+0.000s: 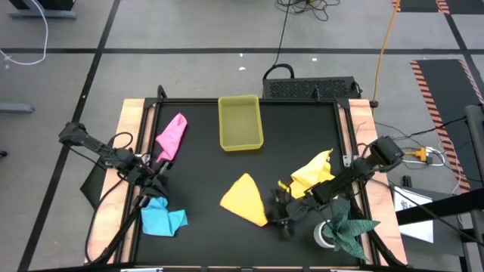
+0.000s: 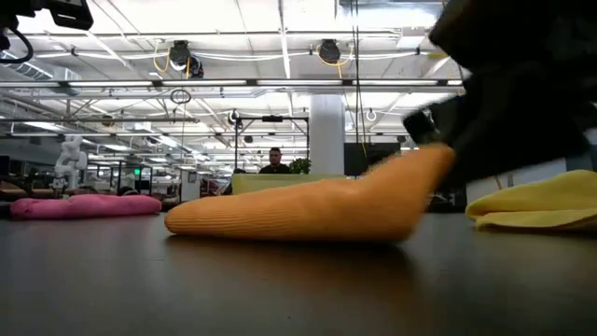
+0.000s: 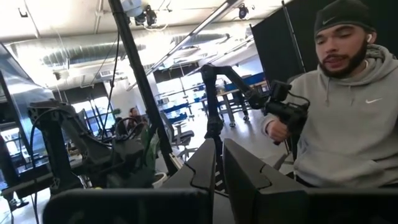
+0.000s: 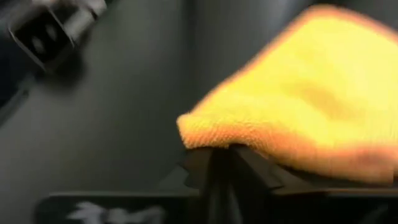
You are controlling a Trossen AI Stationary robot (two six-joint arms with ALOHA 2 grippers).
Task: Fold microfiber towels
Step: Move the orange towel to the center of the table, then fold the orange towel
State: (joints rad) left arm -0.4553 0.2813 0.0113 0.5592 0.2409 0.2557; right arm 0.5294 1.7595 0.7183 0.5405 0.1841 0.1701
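The step in hand looked like the fold of the soft orange microfiber towel (image 1: 246, 199), which lay near the middle of the dark surface (image 1: 204, 174) toward its front edge, already doubled into a rough triangle. The right gripper (image 1: 284, 214) sat low at that towel's right-hand corner — in the right wrist view its jaws stood clenched together with the cloth's edge lying over their tips, though whether any fabric was actually pinched between them could not be told. In the low view the towel's near end rose toward the dark gripper, which suggested that corner was lifted or nudged rather than lying flat.

The other towels waited around it: a crumpled yellow cloth (image 1: 314, 173) just beside the right arm, a pink cloth (image 1: 172, 136) at the left, and a bunched light blue cloth (image 1: 161, 219) at the front left. The rigid translucent yellow tray (image 1: 240, 122) stood at the back centre, apart from all of them, and a green-leaved plant in a white pot stood at the front right corner.

The left gripper (image 1: 151, 181) hung between the pink and blue towels, jaws clenched on nothing, its camera looking out at a person in a grey hoodie beyond the table.

My judgement: the next move called for a sure hold on that orange corner, then a carry across the towel to finish the fold — without dragging the whole cloth along.
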